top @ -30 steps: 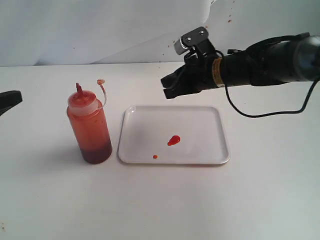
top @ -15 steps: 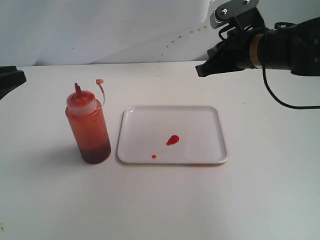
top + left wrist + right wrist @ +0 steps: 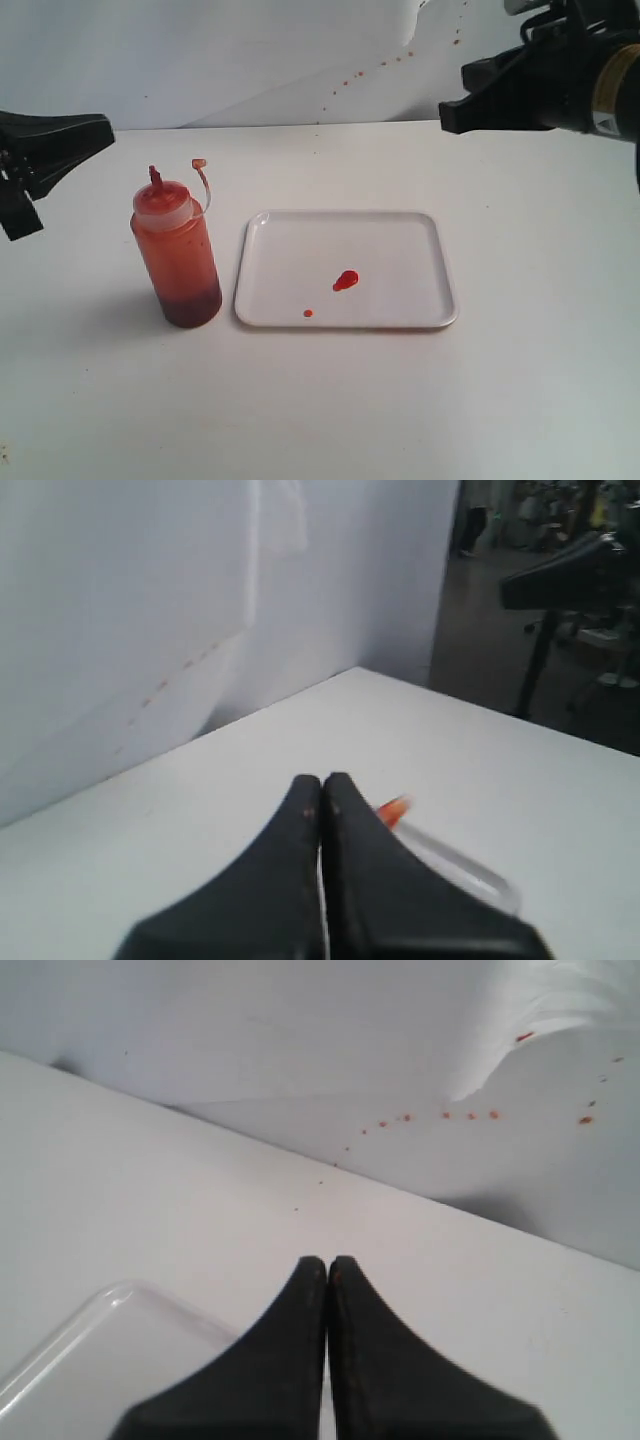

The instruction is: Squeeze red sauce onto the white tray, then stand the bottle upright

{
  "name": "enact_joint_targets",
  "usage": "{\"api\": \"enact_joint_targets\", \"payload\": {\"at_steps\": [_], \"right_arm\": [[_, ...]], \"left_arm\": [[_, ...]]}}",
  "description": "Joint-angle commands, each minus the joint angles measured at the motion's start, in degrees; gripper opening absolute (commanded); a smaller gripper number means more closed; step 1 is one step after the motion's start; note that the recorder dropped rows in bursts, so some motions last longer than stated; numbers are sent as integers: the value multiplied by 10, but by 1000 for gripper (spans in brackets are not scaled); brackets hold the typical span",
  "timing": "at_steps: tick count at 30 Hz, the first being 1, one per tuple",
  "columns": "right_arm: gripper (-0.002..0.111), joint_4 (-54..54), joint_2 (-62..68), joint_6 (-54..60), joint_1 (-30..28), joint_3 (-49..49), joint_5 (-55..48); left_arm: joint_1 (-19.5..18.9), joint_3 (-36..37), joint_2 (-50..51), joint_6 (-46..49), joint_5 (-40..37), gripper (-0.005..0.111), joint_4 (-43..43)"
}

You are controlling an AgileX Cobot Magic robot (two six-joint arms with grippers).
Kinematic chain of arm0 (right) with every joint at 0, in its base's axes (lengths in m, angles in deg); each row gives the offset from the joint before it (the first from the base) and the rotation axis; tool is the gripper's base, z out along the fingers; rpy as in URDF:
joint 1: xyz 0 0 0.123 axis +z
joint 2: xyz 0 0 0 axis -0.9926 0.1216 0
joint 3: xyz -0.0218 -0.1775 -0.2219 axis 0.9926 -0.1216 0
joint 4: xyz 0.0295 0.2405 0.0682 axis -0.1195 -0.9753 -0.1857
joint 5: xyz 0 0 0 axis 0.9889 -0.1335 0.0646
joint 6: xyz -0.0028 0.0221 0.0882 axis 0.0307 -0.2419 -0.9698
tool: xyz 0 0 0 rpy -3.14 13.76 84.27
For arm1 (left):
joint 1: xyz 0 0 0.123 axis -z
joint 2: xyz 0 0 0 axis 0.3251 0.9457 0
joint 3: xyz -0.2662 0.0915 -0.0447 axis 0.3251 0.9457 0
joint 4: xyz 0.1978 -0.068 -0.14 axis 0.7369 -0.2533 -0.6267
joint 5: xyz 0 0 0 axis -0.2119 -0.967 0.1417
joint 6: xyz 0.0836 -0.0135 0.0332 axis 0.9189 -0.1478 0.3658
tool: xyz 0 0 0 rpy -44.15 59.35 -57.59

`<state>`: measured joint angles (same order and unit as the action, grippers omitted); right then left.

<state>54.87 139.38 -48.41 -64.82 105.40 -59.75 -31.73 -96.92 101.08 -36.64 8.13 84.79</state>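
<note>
The bottle (image 3: 178, 250) stands upright on the table, left of the white tray (image 3: 400, 235), its tethered cap hanging off to the side. On the tray lies the red sauce (image 3: 346, 281) as a small blob, with a tinier dot nearby. My left gripper (image 3: 95, 130) is shut and empty at the far left, above and apart from the bottle. The left wrist view shows that gripper (image 3: 322, 780) shut, the bottle's red nozzle (image 3: 394, 809) and the tray's rim (image 3: 455, 862) beyond it. My right gripper (image 3: 450, 112) hovers shut and empty past the tray's far right corner. The right wrist view has this gripper (image 3: 327, 1262) shut above a tray corner (image 3: 95, 1335).
A white backdrop (image 3: 200, 60) with small brownish-red specks rises behind the table. The white tabletop (image 3: 330, 400) stretches in front of the tray and bottle.
My right gripper has pulled up and back to the right, away from the tray. My left gripper has come further into view from the left edge. Bottle and sauce stay put.
</note>
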Motion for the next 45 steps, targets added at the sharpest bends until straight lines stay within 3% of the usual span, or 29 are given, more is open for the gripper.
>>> {"api": "enact_joint_targets", "payload": {"at_steps": [1, 9, 12, 16, 18, 19, 21, 23, 25, 27, 30, 35, 39, 45], "right_arm": [[0, -52, -41, 40, -3, -4, -50], [0, -52, -50, 40, -3, -4, -50], [0, -52, -50, 40, -3, -4, -50], [0, -52, -50, 40, -3, -4, -50], [0, -52, -50, 40, -3, -4, -50], [0, -52, -50, 40, -3, -4, -50], [0, -52, -50, 40, -3, -4, -50], [0, -52, -50, 40, -3, -4, -50], [0, -52, -50, 40, -3, -4, -50], [0, -52, -50, 40, -3, -4, -50], [0, -52, -50, 40, -3, -4, -50], [0, -52, -50, 40, -3, -4, -50], [0, -52, -50, 40, -3, -4, -50], [0, -52, -50, 40, -3, -4, -50]], "left_arm": [[65, 8, -69, 11, 9, 0, -13], [181, 8, -186, -19, 9, 0, -2], [205, 8, -218, -19, 9, 0, -1], [208, 8, -258, -22, 9, 0, -1], [208, 8, -279, -133, 9, 0, 1], [208, 8, -293, -264, 9, 0, -1], [208, 8, -317, -364, 9, 0, 1], [208, 8, -345, -362, 9, 0, 20], [207, 8, -400, -362, 9, 0, 101], [207, 27, -472, -402, -31, 0, 143], [207, 63, -615, -496, -207, 0, 140], [207, 114, -742, -623, -379, 0, 140], [207, 138, -807, -634, -437, 0, 140], [207, 143, -843, -635, -457, 0, 157]]}}
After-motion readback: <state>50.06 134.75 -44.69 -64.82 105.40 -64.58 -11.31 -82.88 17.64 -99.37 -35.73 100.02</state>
